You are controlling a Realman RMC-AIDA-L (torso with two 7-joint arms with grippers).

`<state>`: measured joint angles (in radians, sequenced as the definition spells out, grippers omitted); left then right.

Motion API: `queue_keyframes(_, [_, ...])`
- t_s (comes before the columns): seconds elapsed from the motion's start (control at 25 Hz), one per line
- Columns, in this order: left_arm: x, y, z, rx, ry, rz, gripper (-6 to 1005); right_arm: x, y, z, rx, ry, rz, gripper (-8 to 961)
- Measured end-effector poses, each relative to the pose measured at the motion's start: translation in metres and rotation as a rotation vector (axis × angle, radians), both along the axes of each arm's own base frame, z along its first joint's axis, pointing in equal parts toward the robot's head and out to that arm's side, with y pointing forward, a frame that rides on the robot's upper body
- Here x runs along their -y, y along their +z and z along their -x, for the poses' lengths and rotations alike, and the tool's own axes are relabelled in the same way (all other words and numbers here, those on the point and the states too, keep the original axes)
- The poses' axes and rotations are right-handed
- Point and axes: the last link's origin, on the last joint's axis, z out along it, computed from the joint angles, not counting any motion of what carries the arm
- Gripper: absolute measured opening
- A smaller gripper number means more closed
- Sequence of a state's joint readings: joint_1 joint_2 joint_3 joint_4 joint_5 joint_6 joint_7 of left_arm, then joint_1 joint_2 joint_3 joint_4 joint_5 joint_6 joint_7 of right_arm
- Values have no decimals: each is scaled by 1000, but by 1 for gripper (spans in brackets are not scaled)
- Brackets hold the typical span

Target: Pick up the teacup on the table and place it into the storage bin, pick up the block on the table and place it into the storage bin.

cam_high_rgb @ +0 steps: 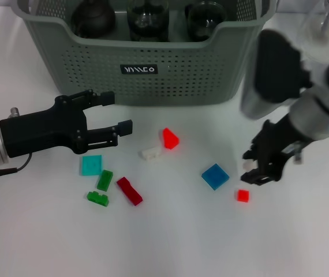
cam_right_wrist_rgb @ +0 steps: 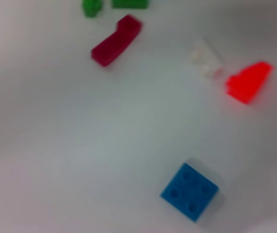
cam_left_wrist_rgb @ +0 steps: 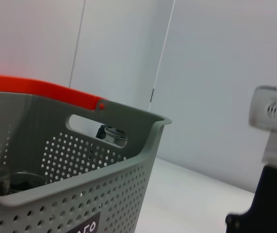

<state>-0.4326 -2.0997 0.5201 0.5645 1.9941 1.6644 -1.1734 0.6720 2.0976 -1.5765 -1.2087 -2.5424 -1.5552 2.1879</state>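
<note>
The grey-green storage bin (cam_high_rgb: pixel 153 69) stands at the back of the table; the left wrist view shows its perforated wall (cam_left_wrist_rgb: pixel 80 160) close up. Inside it are a dark teapot (cam_high_rgb: pixel 93 20) and glass cups (cam_high_rgb: pixel 147 20). I see no teacup on the table. Loose blocks lie in front of the bin: a red wedge (cam_high_rgb: pixel 169 138), a white one (cam_high_rgb: pixel 150 153), a blue one (cam_high_rgb: pixel 215 176) and a small red one (cam_high_rgb: pixel 243 195). My left gripper (cam_high_rgb: pixel 117 112) hovers open and empty left of the white block. My right gripper (cam_high_rgb: pixel 255 167) holds a whitish piece just behind the small red block.
A teal block (cam_high_rgb: pixel 92 165), two green blocks (cam_high_rgb: pixel 104 180) and a dark red block (cam_high_rgb: pixel 129 191) lie at the front left. A clear glass vessel (cam_high_rgb: pixel 326 23) shows at the back right, behind my right arm. An orange edge (cam_left_wrist_rgb: pixel 31 90) runs behind the bin.
</note>
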Motion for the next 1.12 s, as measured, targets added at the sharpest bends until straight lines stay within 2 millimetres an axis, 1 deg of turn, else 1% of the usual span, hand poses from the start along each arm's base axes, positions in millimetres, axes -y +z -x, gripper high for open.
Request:
queue_keyframes(0.12, [0,1,0,-2,-1,-1,828,-1,29,5,-42,-32,-24,457])
queue_keyframes(0.2, [0,1,0,-3,-1,-2,827,-1,53,15,-106,-37,-45,463])
queue_keyframes(0.28, [0,1,0,-3,-1,-2,827,-3,80,33,-221,-29,-71,469])
queue_keyframes(0.4, [-1,1,0,-3,-1,-4,827,-8,120,65,-439,-11,-106,478])
queue_keyframes(0.44, [-1,1,0,-3,-1,-4,827,-12,134,77,-521,-1,-122,482])
queue_keyframes(0.48, [-1,1,0,-4,-1,-3,827,-15,145,84,-578,1,-132,485])
queue_keyframes(0.56, [-1,1,0,-4,-2,-3,828,-26,173,104,-726,7,-168,491])
queue_keyframes(0.64, [-1,1,0,-4,-2,-3,828,-41,192,118,-819,6,-212,497])
queue_keyframes(0.68, [-1,1,0,-4,-2,-3,828,-50,198,122,-839,0,-247,500])
queue_keyframes(0.72, [-1,1,0,-3,-2,-3,828,-63,203,126,-852,-4,-294,503])
queue_keyframes(0.76, [-1,1,0,-3,-2,-3,828,-85,202,126,-825,-15,-370,506])
queue_keyframes(0.8, [-1,1,0,-3,-3,-3,828,-85,202,126,-825,-15,-370,509])
queue_keyframes(0.84, [-1,1,0,-2,-3,-3,828,-94,199,125,-803,-14,-401,512])
queue_keyframes(0.96, [-2,1,-1,1,-4,-6,828,-120,183,122,-701,23,-504,521])
queue_keyframes(1.04, [-3,1,-2,2,-5,-7,828,-136,167,121,-638,57,-559,527])
queue_keyframes(1.12, [-3,1,-3,4,-6,-7,828,-147,148,118,-587,77,-586,533])
